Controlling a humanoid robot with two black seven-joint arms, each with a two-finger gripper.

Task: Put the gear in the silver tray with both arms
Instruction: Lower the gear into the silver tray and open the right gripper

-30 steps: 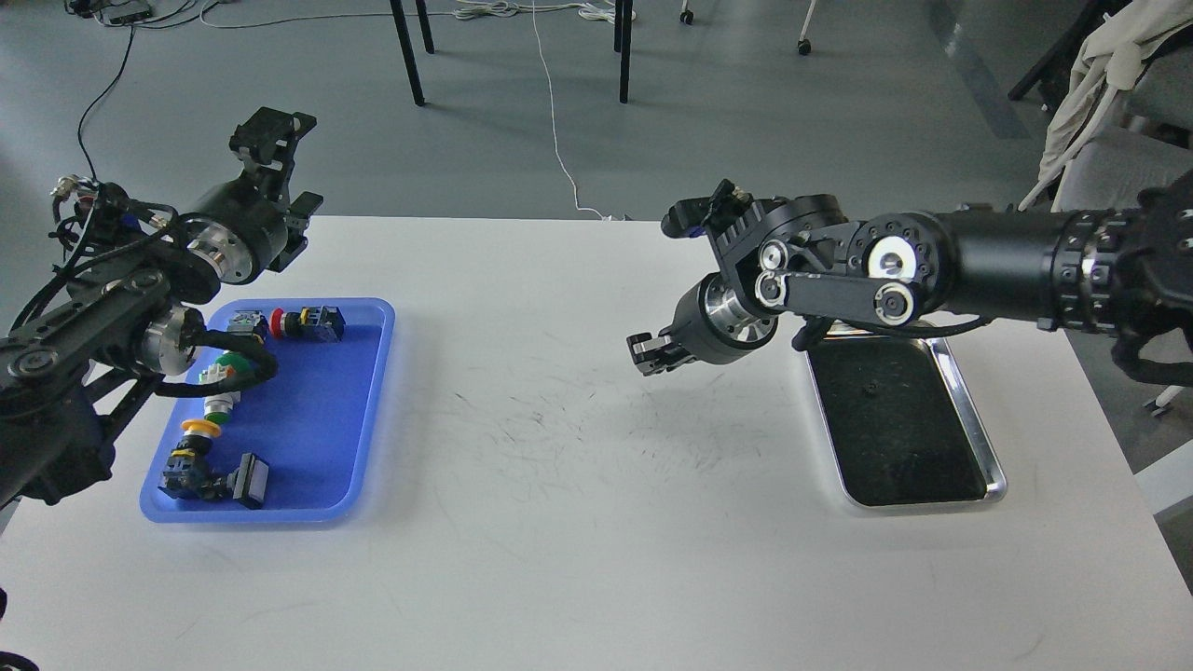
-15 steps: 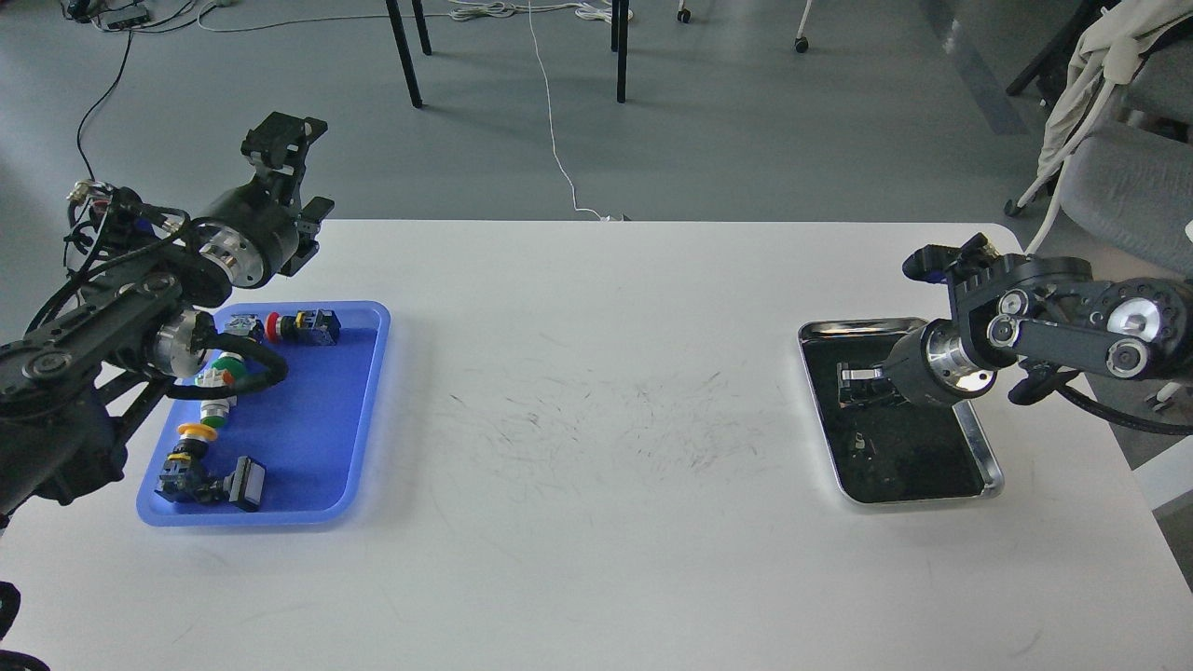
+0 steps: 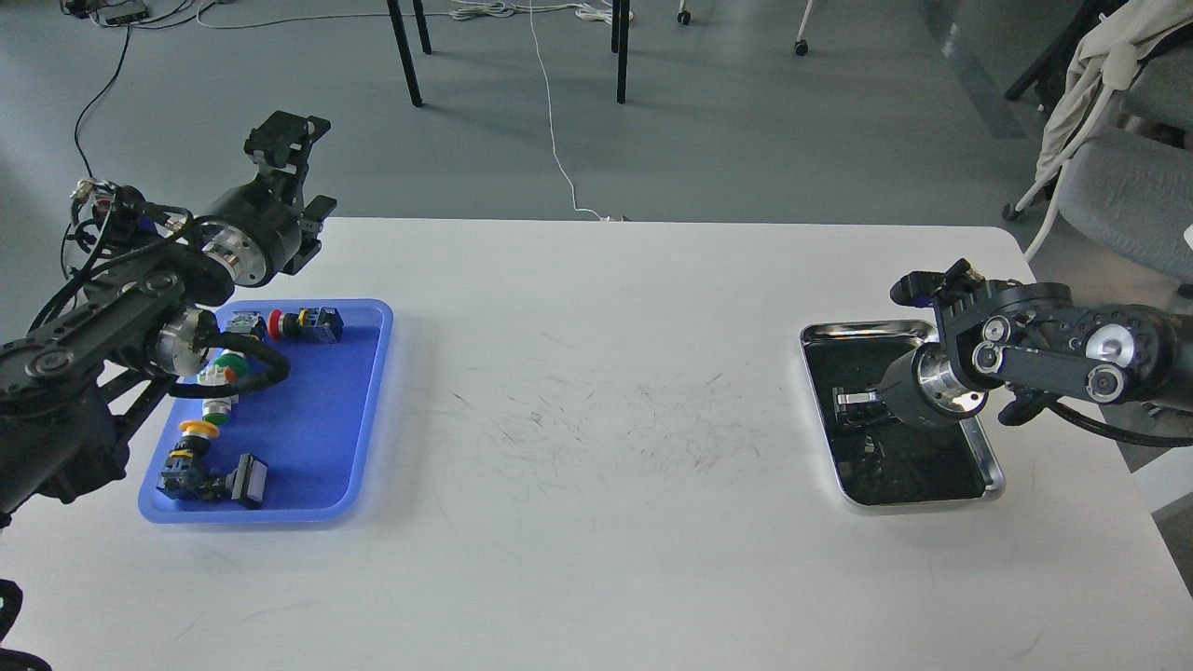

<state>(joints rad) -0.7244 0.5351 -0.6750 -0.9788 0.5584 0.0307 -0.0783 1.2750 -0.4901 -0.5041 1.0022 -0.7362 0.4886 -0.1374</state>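
From the head view, a shiny rectangular stainless-steel tray point(image 3: 990, 466) with a raised rim and dark mirror base lies near the right edge of the white tabletop point(image 3: 596, 485). The black right gripper point(image 3: 856, 403) hangs low over the tray's dark base, pointing left; it is too dark against the reflection for me to tell whether its fingers are apart or together, or whether they hold anything. Well apart, at the table's left, a blue plastic tray point(image 3: 317, 419) holds several small push-button switches point(image 3: 306, 323). The black left gripper point(image 3: 284, 149) is raised beyond that tray's far-left corner, its fingers spread apart with nothing between them.
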